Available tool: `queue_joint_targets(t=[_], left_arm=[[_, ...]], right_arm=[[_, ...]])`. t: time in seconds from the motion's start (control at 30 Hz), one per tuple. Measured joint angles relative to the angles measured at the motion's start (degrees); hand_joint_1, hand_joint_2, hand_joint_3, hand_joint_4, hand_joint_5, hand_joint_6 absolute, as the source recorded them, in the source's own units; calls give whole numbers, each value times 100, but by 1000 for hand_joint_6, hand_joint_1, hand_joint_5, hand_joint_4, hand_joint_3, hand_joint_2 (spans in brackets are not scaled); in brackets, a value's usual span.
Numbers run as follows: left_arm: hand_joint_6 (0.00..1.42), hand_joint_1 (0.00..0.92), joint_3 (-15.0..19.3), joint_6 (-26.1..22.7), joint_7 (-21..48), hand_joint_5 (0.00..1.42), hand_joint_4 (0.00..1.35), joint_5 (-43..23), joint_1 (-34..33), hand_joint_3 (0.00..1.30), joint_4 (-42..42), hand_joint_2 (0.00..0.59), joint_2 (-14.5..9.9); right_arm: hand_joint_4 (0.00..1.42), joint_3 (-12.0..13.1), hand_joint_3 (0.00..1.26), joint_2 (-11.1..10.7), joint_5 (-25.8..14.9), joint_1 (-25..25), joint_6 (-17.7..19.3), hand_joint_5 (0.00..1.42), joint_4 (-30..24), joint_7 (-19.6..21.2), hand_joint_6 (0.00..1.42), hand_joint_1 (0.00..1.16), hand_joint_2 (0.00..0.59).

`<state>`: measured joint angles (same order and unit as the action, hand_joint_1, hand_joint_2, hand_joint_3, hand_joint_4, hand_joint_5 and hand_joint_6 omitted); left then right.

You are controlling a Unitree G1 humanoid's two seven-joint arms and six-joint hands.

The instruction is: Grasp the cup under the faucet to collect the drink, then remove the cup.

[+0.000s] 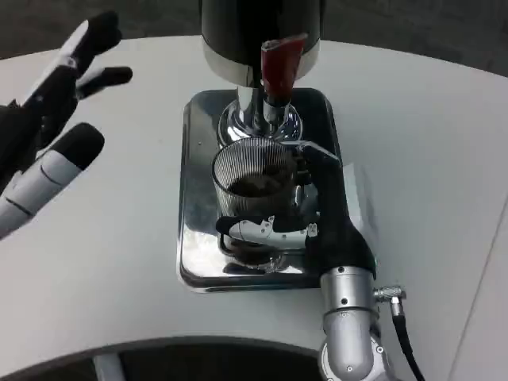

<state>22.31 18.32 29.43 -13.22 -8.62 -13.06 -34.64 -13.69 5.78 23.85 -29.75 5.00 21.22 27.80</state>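
Note:
A ribbed clear cup (254, 178) with dark drink at its bottom is held above the shiny metal tray (190, 198), just in front of the faucet. My right hand (305, 218) grips the cup, fingers wrapped around its near and right sides. Above it the dark red tap lever (279, 67) juts from the black dispenser (258, 32), whose chrome spout (258, 115) sits behind the cup's rim. At the far left my left hand (51, 111) hovers above the table with its fingers spread, holding nothing.
The white round table (103, 270) extends around the tray; its near edge curves along the bottom. A black cable (405, 333) trails from my right forearm (349, 317) at the lower right.

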Motion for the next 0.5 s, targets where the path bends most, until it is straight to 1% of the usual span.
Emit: queue_joint_targets(t=[0.17,0.27,0.33,0.43,0.5], left_arm=[[31,0,108,36,8,96,0,96,531,0,-121,167,-4],[8,0,138,79,12,61,0,247,832,0,-189,167,-15],[0,0,144,125,24,43,0,298,1012,0,-240,167,-37],[0,0,154,223,35,7,0,510,1270,0,-330,168,-70],[0,0,171,297,35,0,0,688,1390,0,-364,168,-102]], right_arm=[[893,-16,748,29,66,225,-67,966,-312,-1,1339,1110,61],[893,-31,748,50,108,388,-153,966,-520,-2,1340,1110,60],[893,-52,748,69,155,524,-189,966,-675,-1,1344,1108,74],[893,-105,747,72,202,686,-235,966,-909,-6,1346,1108,75],[893,-149,745,35,319,762,-298,966,-1121,-31,1347,1107,76]])
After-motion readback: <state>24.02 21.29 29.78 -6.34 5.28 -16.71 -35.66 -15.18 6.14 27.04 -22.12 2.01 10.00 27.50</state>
